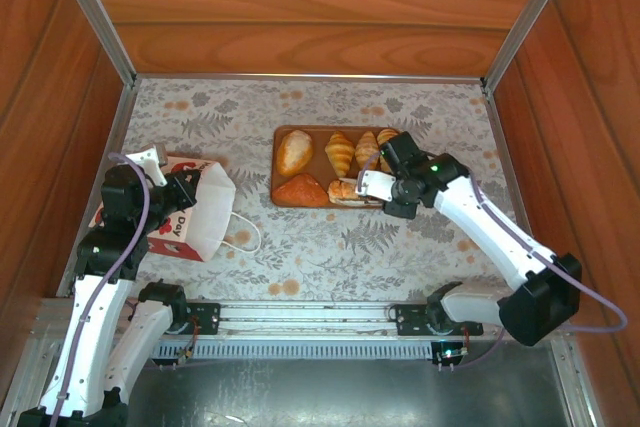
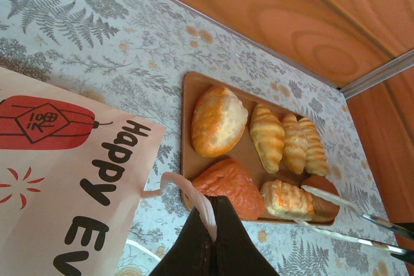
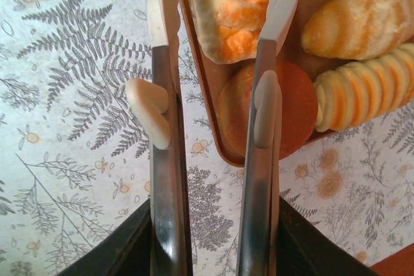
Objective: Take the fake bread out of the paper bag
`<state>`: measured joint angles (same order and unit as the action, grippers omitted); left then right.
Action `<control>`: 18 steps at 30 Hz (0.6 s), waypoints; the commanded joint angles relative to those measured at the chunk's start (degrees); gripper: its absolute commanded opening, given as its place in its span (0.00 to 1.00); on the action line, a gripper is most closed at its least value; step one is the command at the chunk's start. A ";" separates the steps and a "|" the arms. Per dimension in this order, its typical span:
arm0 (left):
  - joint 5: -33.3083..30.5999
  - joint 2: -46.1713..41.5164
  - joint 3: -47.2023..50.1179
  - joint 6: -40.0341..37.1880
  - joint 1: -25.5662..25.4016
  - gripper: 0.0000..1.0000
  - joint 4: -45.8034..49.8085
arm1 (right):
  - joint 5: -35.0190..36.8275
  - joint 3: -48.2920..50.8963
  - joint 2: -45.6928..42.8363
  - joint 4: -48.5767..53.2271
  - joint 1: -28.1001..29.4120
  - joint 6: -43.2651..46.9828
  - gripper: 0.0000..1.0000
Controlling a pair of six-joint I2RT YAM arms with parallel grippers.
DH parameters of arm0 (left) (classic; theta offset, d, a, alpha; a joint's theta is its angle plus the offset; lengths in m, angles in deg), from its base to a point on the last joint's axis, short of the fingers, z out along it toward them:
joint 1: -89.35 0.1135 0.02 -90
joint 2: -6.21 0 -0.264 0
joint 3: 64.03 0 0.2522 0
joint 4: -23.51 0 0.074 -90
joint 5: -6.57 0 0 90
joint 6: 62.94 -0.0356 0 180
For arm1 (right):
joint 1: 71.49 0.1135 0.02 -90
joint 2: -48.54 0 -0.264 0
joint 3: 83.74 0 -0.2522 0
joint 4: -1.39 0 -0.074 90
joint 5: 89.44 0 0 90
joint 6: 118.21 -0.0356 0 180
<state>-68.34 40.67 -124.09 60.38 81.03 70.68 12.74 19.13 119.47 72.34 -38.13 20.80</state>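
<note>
7 pieces of golden to reddish-brown bread on a tray at worktop centre, white bag lying at left, reading "Happy Ev" and "Day" by a red lantern, left tool pinching its handle, right tool narrowly parted around a rectangular bun.

The paper bag looks matt, the fake bread faintly glossy.

Around me, a reddish wood-grain back wall stands at twelve o'clock, matching side walls at nine and three, silver metal posts in the far corners, a fern-printed tablecloth beneath, a metal rail at six.
</note>
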 commanded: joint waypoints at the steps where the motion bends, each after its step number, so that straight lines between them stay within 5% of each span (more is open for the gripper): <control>1: 0.46 0.26 -1.68 0.30 -0.26 0.00 -0.89 | -2.86 -0.96 -4.40 -1.40 -0.25 -7.47 0.43; 13: 1.56 1.14 -3.87 0.65 -0.37 0.00 -0.89 | 1.50 1.78 -13.28 -17.04 -14.98 -39.83 0.52; 18: 2.22 1.40 -5.06 1.00 -0.31 0.00 -0.89 | -10.66 2.46 -10.12 -16.93 -30.29 -50.22 0.52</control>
<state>-67.53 42.02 -126.96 60.58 81.03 70.68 9.27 20.88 107.72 57.50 -61.69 -18.95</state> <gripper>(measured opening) 0.044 0.519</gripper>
